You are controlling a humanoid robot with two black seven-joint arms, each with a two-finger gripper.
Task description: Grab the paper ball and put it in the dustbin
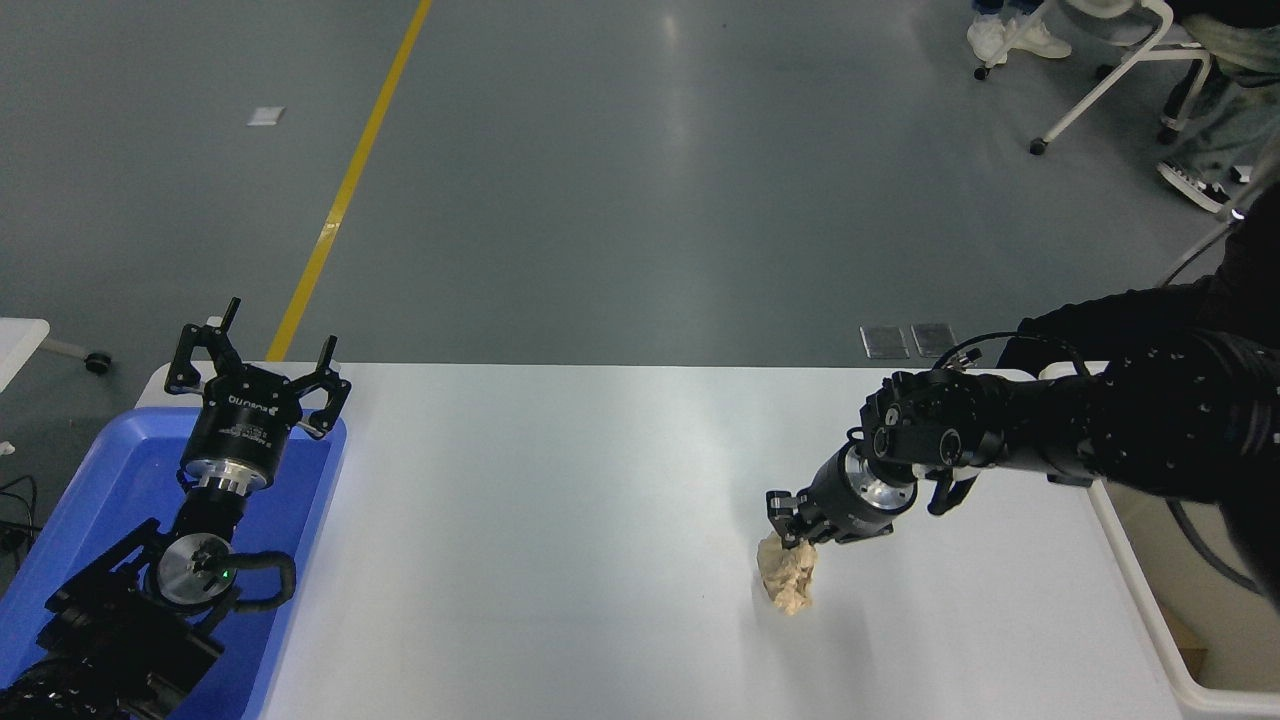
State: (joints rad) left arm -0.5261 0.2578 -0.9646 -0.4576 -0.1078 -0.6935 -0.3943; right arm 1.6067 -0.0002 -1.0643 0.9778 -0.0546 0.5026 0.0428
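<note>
The paper ball (788,578), a wrinkly tan wad, is at the right middle of the white table (560,520). My right gripper (793,525) points down and to the left and is shut on the ball's top; the ball hangs stretched below the fingers, its lower end at or just above the table. The dustbin (1225,700), an off-white tub, stands at the table's right edge, partly hidden by my right arm. My left gripper (262,350) is open and parked at the lower left.
A blue plastic tray (90,500) lies under the left arm at the table's left end. A person's dark sleeve (1110,320) reaches in at the right, behind my right arm. A chair and feet are on the floor at the far top right.
</note>
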